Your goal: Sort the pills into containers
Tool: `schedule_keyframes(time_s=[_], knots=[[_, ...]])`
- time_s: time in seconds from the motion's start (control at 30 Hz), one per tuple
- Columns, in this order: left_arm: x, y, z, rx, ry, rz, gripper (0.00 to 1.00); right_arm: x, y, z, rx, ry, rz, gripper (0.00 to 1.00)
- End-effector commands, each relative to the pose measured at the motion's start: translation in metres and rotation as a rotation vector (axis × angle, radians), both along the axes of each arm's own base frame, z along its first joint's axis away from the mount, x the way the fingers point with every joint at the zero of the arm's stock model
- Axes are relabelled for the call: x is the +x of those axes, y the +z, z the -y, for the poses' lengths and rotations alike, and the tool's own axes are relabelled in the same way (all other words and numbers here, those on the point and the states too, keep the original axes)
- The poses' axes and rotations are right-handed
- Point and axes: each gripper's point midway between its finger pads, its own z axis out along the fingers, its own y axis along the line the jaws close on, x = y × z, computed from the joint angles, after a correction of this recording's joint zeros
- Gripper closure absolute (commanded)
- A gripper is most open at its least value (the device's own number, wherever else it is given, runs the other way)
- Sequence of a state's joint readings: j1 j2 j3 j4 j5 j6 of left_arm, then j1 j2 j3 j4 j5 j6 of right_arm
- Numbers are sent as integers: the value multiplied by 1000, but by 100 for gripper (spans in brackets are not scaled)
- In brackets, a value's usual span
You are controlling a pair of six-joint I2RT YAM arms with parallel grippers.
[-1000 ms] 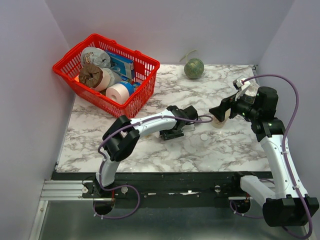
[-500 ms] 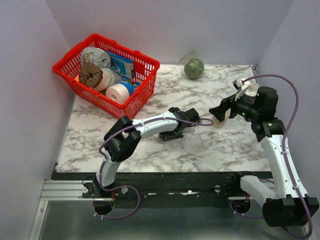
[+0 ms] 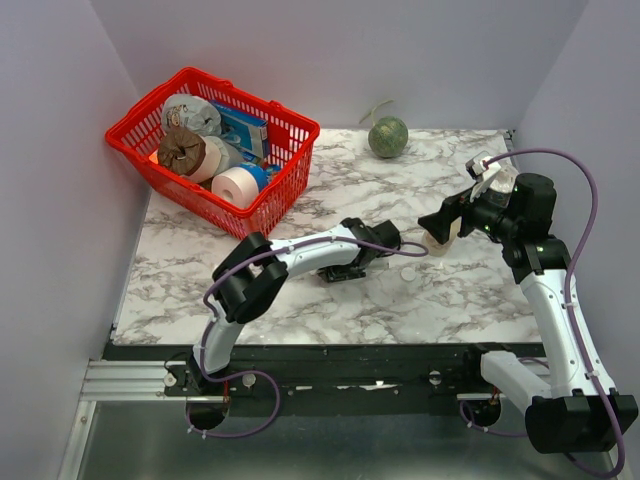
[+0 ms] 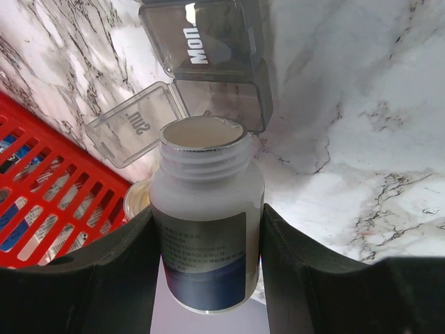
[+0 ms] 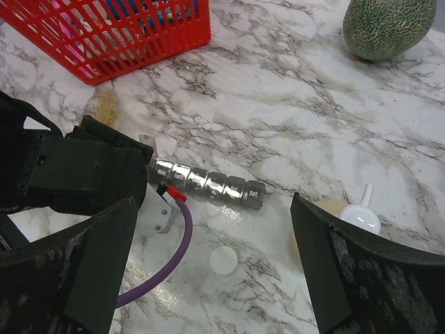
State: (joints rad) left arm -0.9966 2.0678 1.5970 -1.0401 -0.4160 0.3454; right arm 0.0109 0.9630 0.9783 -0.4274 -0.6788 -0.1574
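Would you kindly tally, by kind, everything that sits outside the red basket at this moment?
Bottles: 2 (white bottle, beige nozzle bottle)
Pill organiser strip: 1
Loose white cap: 1
Small clear vial, tan inside: 1
Green melon: 1
Clear plastic item: 1
Total: 7

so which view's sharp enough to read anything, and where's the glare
Left wrist: lid lettering on the pill organizer is crisp and readable, while the label print on the white bottle is too soft to read. Right wrist: the organizer's closed lids catch bright glare. Top external: even light, soft shadows, no lettering legible.
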Motion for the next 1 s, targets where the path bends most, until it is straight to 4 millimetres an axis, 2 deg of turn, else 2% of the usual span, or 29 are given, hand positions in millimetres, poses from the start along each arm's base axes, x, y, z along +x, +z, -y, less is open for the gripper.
schedule_keyframes(time_s=[0.0, 0.57, 0.97], knots=[[7, 8, 2, 40, -24, 42, 100, -4, 1, -3, 14, 22, 4, 0], [10, 13, 9, 77, -100, 73, 100, -5, 2, -2, 13, 21, 10, 0], [7, 10, 2, 107, -120, 52, 100, -6, 3, -2, 11, 18, 13, 0]])
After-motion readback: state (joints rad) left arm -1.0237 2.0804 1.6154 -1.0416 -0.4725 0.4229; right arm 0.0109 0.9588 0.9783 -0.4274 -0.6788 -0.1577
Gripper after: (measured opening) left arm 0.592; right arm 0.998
